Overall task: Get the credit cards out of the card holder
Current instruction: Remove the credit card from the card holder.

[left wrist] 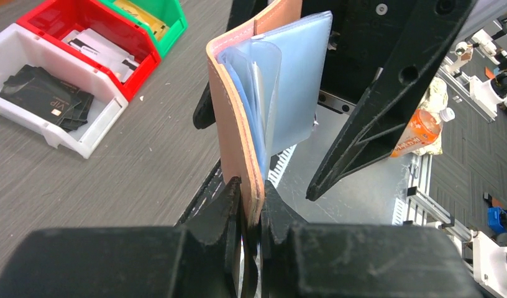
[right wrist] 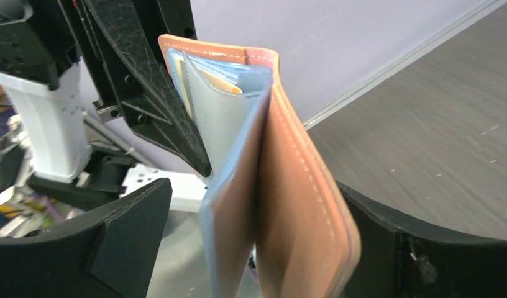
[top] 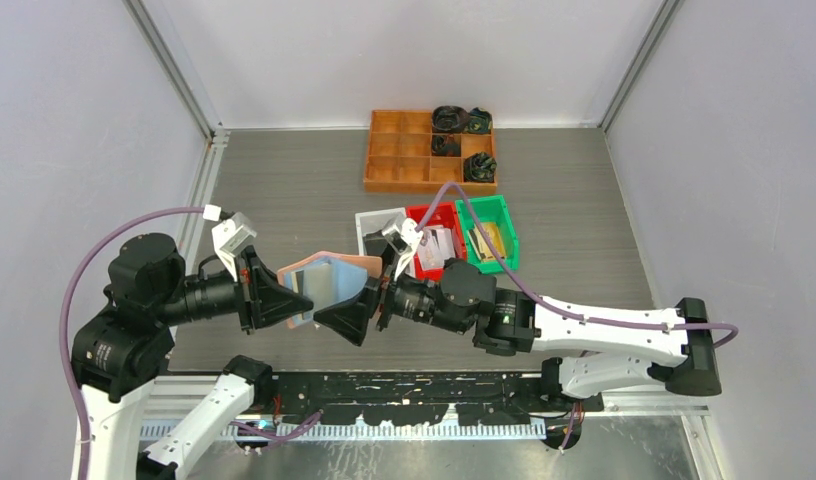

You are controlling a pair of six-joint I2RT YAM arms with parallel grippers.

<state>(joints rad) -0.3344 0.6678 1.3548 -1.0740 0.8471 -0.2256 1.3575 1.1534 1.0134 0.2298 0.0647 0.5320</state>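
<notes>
Pink card holder sits pinched by the left hand alone; with the right hand spread, it may sag or slip.

The card holder is salmon-pink with pale stitching; its inner pockets are clear pale blue. At the upper left of the left wrist view: a white bin holding black cards, a red bin, a green bin. The counter is streaked dark grey.
</notes>
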